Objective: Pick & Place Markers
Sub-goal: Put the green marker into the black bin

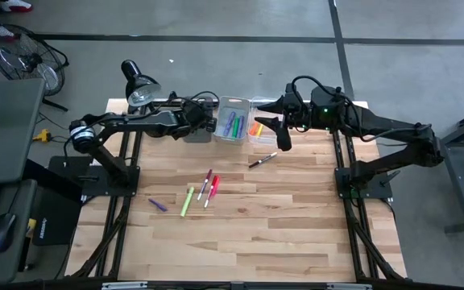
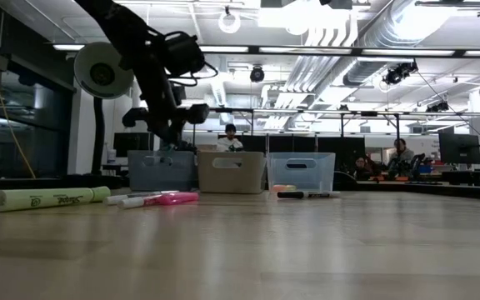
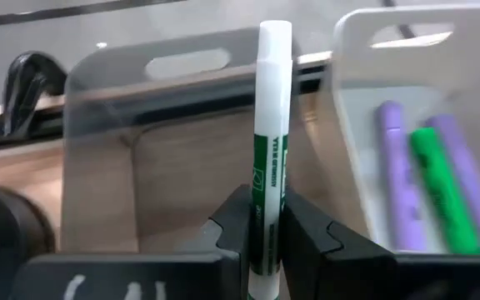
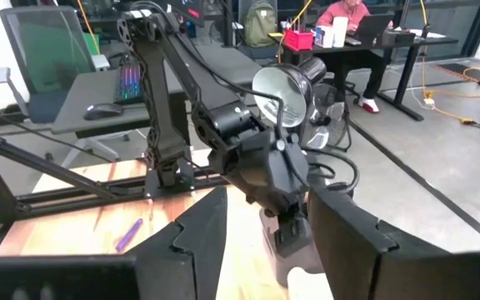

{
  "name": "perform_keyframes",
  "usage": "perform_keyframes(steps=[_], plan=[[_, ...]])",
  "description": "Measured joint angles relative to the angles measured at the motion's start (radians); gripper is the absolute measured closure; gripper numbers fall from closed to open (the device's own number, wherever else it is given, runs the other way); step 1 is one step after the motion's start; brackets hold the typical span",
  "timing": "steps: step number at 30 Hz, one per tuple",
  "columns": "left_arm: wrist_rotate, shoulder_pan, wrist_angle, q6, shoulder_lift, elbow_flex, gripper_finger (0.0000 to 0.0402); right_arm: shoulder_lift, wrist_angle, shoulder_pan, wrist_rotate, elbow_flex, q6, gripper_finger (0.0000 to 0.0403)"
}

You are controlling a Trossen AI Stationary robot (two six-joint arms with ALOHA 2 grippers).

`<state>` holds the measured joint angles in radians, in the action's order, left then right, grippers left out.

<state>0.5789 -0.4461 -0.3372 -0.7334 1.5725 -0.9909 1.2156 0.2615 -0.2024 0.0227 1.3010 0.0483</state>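
My left gripper (image 3: 269, 218) is shut on a green-and-white marker (image 3: 271, 125) and hangs over the grey leftmost bin (image 3: 140, 167), which also shows in the high view (image 1: 199, 131). The middle clear bin (image 1: 232, 121) holds purple and green markers (image 3: 440, 183). My right gripper (image 4: 265, 233) is open above the right bin (image 1: 258, 130), which holds orange markers. On the table lie a black-and-white marker (image 1: 263, 159), red and pink markers (image 1: 209, 187), a lime one (image 1: 186, 201) and a purple one (image 1: 158, 205). My left gripper pinches the green-and-white marker between its two fingers (image 3: 233, 225) on the green barrel near one end (image 3: 265, 208). The long white-capped part (image 3: 274, 50) sticks out past the fingers. The marker is lifted clear, over the grey bin's opening.
Three bins stand in a row by the far edge (image 2: 232, 171). A desk lamp (image 1: 139, 84) stands over the far left corner, close to the left arm. The loose markers lie around the table's middle; bare wood stretches toward the near edge (image 1: 248, 250). People sit in the room beyond.
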Motion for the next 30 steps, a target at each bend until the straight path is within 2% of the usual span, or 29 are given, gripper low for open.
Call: perform_keyframes(steps=[10, 15, 30], plan=[[0.001, -0.024, -0.014, -0.031, 0.043, 0.0, 0.036, 0.0, 0.037, 0.0, -0.001, 0.0, 0.023, 0.0246], [-0.052, -0.046, -0.019, -0.031, 0.043, 0.0, 0.036, 0.0, 0.039, 0.0, 0.0, 0.0, 0.023, 0.0245], [-0.102, -0.059, -0.031, -0.031, 0.043, 0.0, 0.036, 0.0, 0.038, 0.0, 0.009, 0.0, 0.022, 0.0246]])
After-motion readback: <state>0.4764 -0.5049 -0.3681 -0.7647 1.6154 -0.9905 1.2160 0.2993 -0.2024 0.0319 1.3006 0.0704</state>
